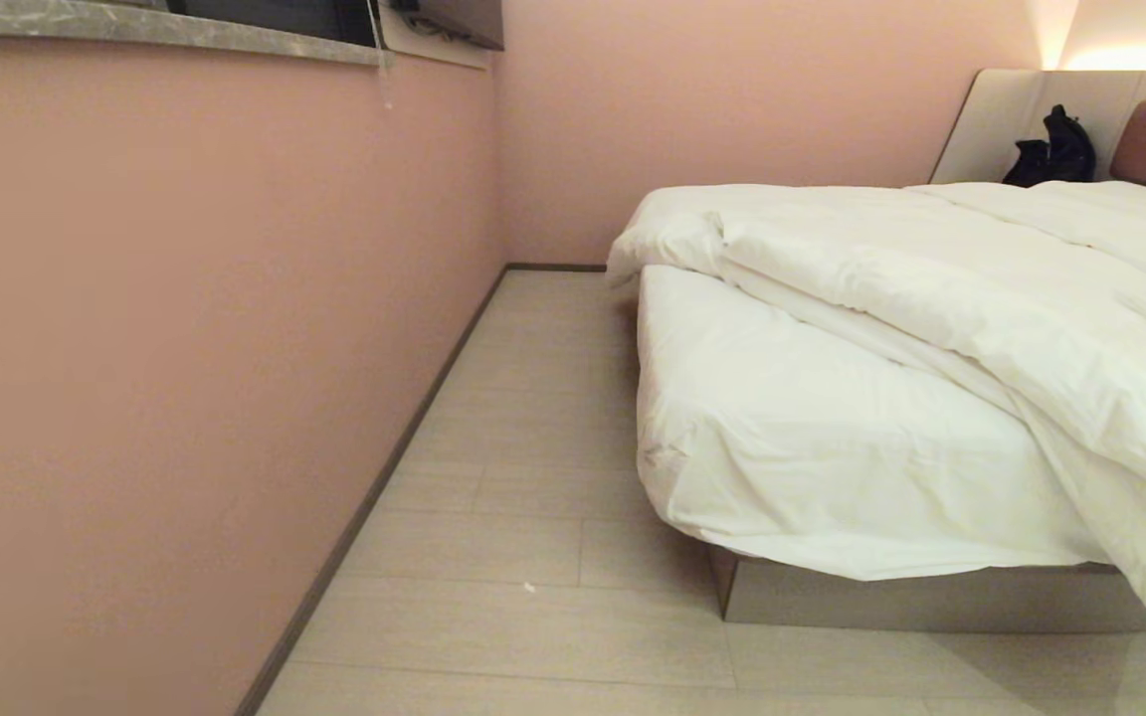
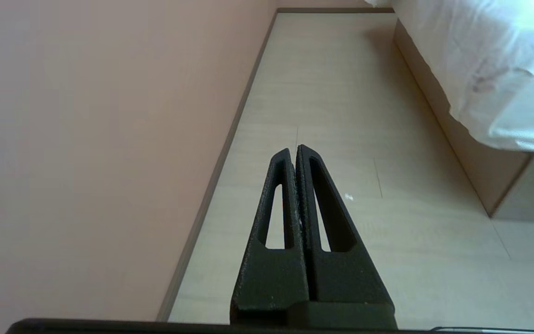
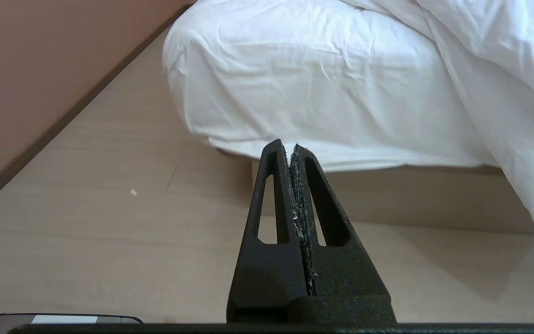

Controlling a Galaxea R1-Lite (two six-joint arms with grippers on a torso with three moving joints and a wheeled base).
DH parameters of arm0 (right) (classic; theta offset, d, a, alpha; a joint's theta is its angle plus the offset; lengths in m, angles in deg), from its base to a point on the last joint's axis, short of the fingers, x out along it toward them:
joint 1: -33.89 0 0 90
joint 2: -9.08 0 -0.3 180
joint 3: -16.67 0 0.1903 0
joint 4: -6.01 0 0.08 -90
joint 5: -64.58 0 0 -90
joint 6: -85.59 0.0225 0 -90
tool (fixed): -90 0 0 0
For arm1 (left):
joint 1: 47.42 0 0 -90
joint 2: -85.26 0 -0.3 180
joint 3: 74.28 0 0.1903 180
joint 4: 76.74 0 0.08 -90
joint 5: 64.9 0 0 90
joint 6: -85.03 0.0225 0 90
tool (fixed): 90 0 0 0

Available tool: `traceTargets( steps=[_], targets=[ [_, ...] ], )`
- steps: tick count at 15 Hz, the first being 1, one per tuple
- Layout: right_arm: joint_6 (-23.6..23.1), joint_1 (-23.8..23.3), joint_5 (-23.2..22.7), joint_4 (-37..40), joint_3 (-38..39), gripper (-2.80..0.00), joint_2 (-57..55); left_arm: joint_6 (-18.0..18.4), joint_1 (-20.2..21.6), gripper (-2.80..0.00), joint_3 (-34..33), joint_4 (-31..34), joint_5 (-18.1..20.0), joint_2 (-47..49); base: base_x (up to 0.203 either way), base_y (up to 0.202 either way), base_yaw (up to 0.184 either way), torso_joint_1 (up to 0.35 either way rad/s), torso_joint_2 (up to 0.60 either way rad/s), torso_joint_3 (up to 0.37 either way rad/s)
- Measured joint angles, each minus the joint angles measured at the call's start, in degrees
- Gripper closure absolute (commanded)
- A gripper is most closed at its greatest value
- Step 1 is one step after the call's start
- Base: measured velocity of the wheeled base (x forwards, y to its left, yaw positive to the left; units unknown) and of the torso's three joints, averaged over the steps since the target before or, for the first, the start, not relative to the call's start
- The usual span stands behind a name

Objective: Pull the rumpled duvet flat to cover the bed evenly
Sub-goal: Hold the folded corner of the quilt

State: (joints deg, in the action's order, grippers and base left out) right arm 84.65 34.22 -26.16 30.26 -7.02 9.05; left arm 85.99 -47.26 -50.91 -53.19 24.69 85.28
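duvet [image 1: 981, 288] bunched up, sheet corner of the bed [image 1: 931, 597] bare; left end effector [image 2: 294, 150] and right end effector [image 3: 288, 144] both clamped closed, holding nothing

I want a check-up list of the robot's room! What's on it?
Surface: pale plank floor, one white speck.
Job's things: duvet bunched diagonally, one end hanging off the bed; sheet bare at the near corner.
Clutter: black bag at the headboard.
Pincers: left pincer and right pincer shut, empty, above the floor.
Cables: thin white cord hanging at the window ledge, dark wires above it.
Surroundings: pink wall, window ledge.
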Motion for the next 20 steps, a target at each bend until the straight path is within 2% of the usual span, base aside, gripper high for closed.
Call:
traceTargets(
  steps=[16, 20],
  targets=[
    [0.0, 0.0, 0.0, 0.0, 0.0, 0.00, 0.0, 0.2, 0.0, 0.00, 0.0, 0.1, 0.0, 0.0, 0.197, 0.000, 0.000, 0.002, 0.00, 0.002],
    [0.0, 0.0, 0.0, 0.0, 0.0, 0.00, 0.0, 0.0, 0.0, 0.00, 0.0, 0.0, 0.0, 0.0, 0.054, 0.000, 0.000, 0.005, 0.00, 0.001]
  ],
)
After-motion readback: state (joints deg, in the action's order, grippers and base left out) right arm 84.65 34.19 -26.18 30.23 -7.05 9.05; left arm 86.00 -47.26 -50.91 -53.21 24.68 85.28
